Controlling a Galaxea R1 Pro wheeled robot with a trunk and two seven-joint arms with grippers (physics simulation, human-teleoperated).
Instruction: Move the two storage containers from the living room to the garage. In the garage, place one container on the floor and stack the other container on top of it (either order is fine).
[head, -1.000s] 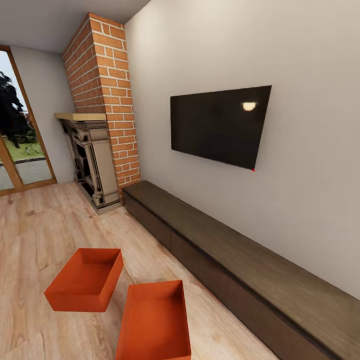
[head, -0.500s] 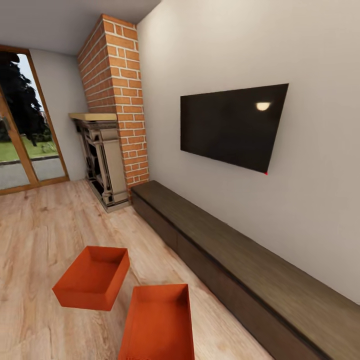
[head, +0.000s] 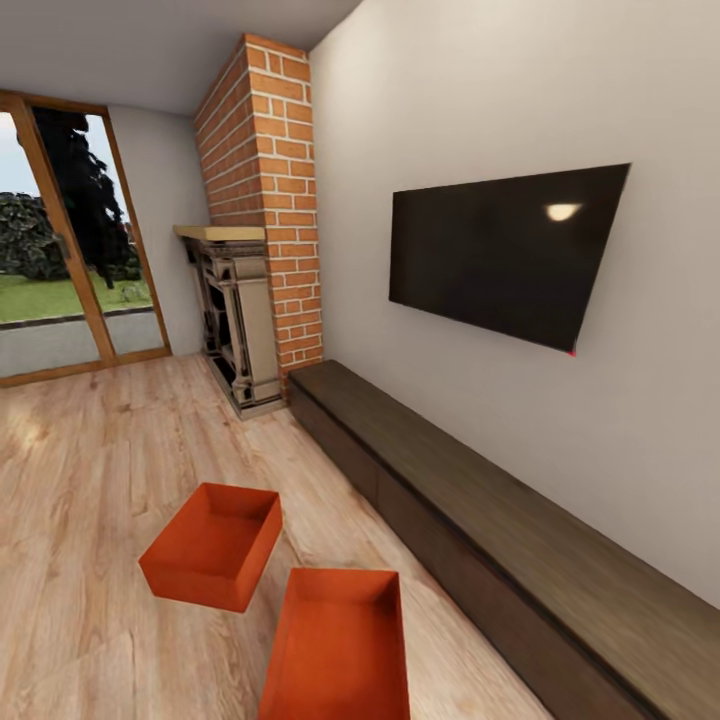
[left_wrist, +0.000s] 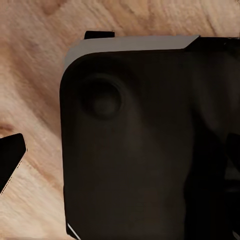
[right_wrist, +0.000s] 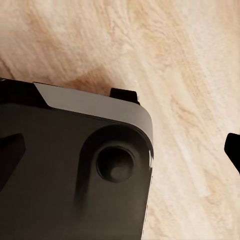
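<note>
Two orange-red lidless storage containers stand on the living room's light wood plank floor in the head view. The farther container (head: 213, 544) sits left of the nearer container (head: 338, 642), which is cut off by the picture's lower edge. They stand close together without touching, and both look empty. In the left wrist view my left gripper (left_wrist: 120, 155) hangs over a dark rounded part of the robot's own body, its dark fingertips (left_wrist: 10, 156) at opposite edges of the picture. My right gripper (right_wrist: 122, 150) shows the same way, fingertips (right_wrist: 234, 146) wide apart, holding nothing.
A long low dark wood cabinet (head: 500, 530) runs along the right wall under a black TV (head: 505, 255). A red brick chimney (head: 265, 200) with a fireplace (head: 235, 330) stands at the far end. Wood-framed glass doors (head: 70, 270) are at the far left.
The whole head picture has shifted to the right, so the camera has turned left, showing more of the glass doors. The containers have not moved on the floor.
</note>
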